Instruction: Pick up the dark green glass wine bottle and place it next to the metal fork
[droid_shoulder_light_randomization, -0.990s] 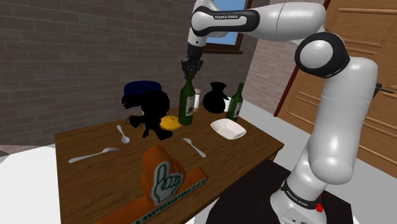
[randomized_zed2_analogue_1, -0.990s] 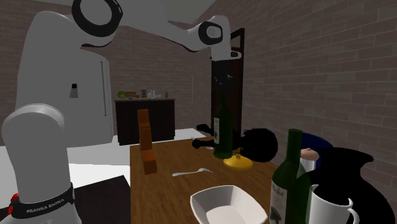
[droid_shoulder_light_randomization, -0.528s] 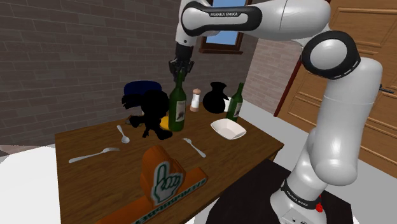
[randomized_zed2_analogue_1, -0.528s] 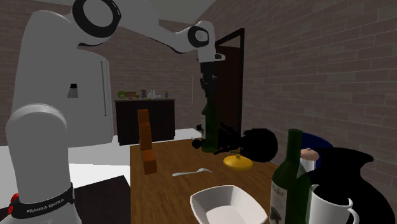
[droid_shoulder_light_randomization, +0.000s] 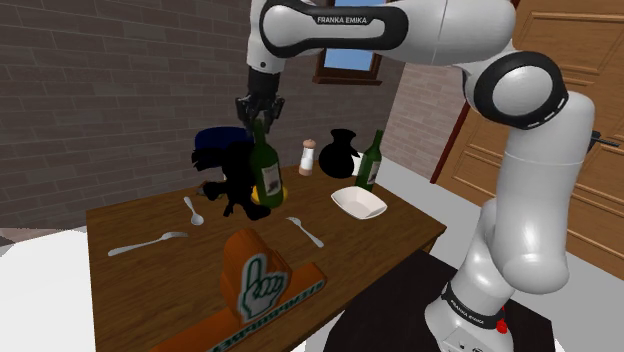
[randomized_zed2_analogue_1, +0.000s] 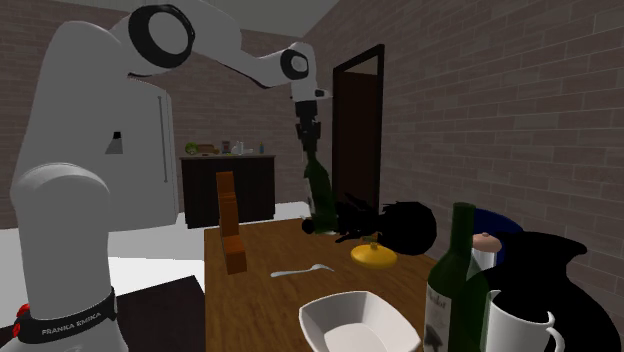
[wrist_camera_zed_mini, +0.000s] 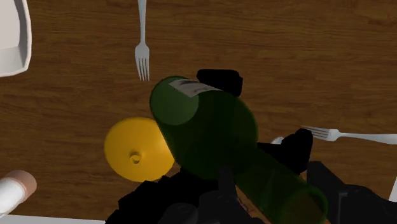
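The dark green wine bottle (droid_shoulder_light_randomization: 264, 167) hangs above the wooden table (droid_shoulder_light_randomization: 400, 232), tilted, with my gripper (droid_shoulder_light_randomization: 258, 108) shut on its neck. In the second exterior view the gripper (randomized_zed2_analogue_1: 308, 135) holds the same bottle (randomized_zed2_analogue_1: 320, 200) over the table's far end. Seen from the wrist, the bottle (wrist_camera_zed_mini: 210, 133) runs from between my fingers toward the table, with one metal fork (wrist_camera_zed_mini: 142, 44) beyond its base and another fork (wrist_camera_zed_mini: 350, 135) off to the side. In the shoulder view one fork (droid_shoulder_light_randomization: 306, 231) lies in front of the bottle and another fork (droid_shoulder_light_randomization: 147, 242) lies further left.
A second green bottle (droid_shoulder_light_randomization: 371, 160), a black jug (droid_shoulder_light_randomization: 338, 153), a shaker (droid_shoulder_light_randomization: 307, 157) and a white dish (droid_shoulder_light_randomization: 359, 202) stand to the shoulder view's right. A black figure (droid_shoulder_light_randomization: 235, 175) and a yellow lid (wrist_camera_zed_mini: 135, 149) sit under the bottle. An orange foam hand (droid_shoulder_light_randomization: 260, 285) stands at the front.
My gripper has carried the bottle toward the shoulder view's left, away from the jug and the second bottle. The bottle has risen off the table and tilted.
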